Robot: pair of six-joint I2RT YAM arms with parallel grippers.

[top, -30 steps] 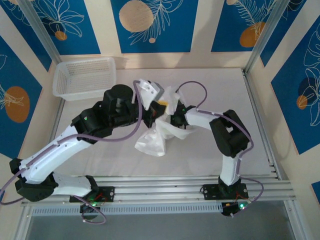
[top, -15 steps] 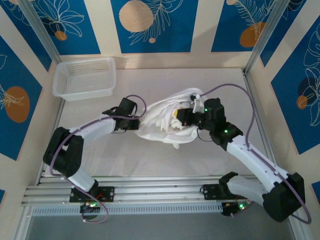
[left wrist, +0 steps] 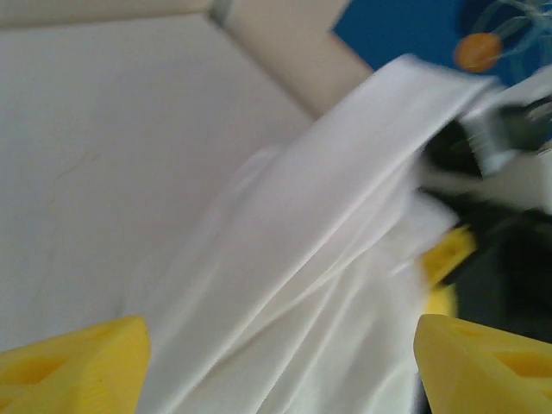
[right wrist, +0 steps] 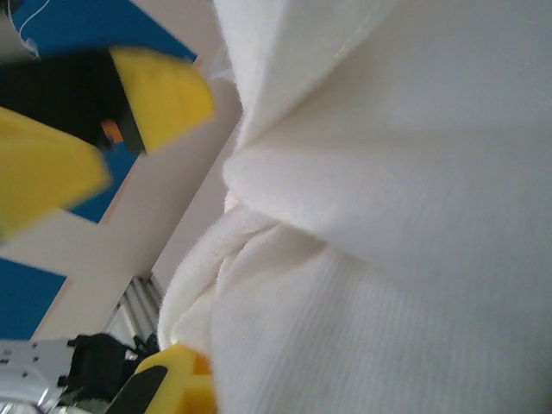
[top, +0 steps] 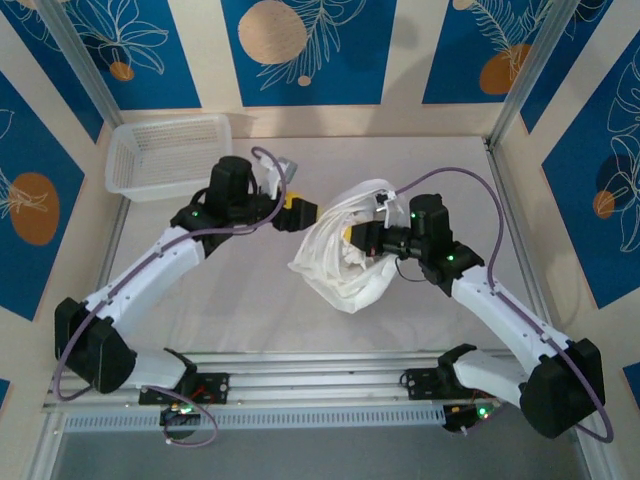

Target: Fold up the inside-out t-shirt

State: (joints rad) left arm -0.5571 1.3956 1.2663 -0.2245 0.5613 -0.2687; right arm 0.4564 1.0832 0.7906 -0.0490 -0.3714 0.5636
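The inside-out t-shirt [top: 340, 262] is hanging in a crumpled white bunch mid-frame, thin soft cotton drooping in long loose folds toward the counter [top: 430, 170]. The right claw [top: 358, 238] is pinching it closed near the top, and the left claw [top: 305, 211] is sitting wide open just left of it. Guessing the left one should be going for one clean hem edge, not a wad, so both can spread it flat.
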